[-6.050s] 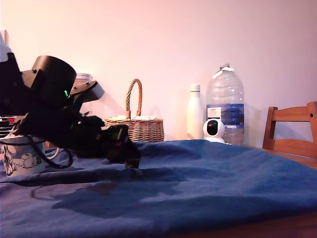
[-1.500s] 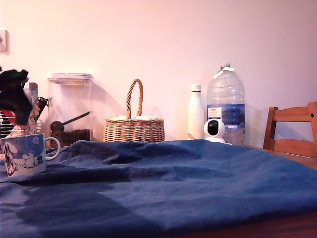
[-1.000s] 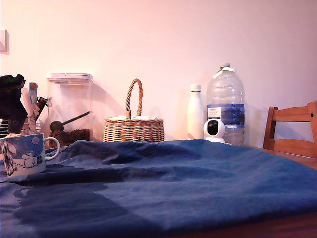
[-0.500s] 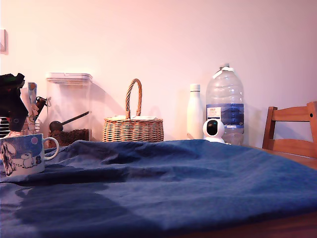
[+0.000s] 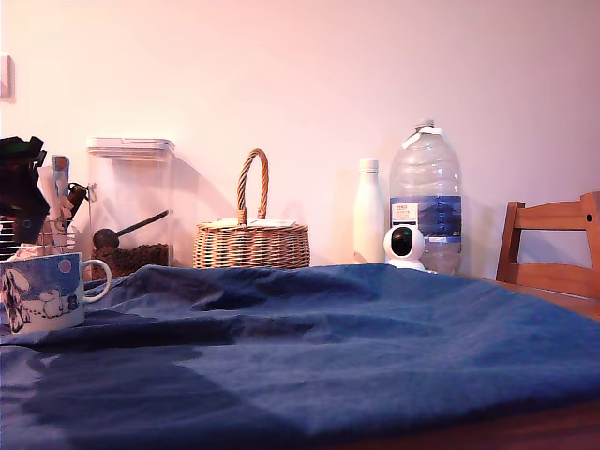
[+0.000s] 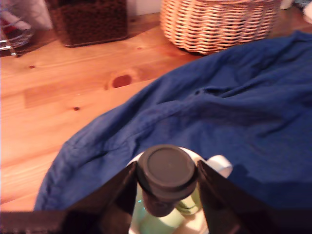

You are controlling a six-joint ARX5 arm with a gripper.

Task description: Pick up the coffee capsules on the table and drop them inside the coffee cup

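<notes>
In the wrist view my gripper (image 6: 166, 181) is shut on the dark brown coffee capsule (image 6: 166, 169), with a black finger on either side of it. Directly beneath it is the open mouth of the coffee cup (image 6: 214, 165), whose white rim and handle show. Something pale green (image 6: 187, 204), apparently the other capsule, lies inside the cup. In the exterior view the blue and white coffee cup (image 5: 42, 292) stands at the far left on the blue cloth. The dark gripper (image 5: 22, 202) hangs just above it, partly cut off by the frame edge.
A blue cloth (image 5: 356, 347) covers most of the wooden table (image 6: 58, 97). Behind the cup stand a clear canister (image 5: 131, 202) holding dark contents, a wicker basket (image 5: 251, 239), a white bottle (image 5: 369, 211), a large water bottle (image 5: 427, 192) and a small white camera (image 5: 405, 246). A wooden chair (image 5: 553, 244) is at the right.
Six seconds ago the arm was low over the cloth near the middle. It has since risen and moved to the exterior view's left, above the cup. In the last second it has barely moved.
</notes>
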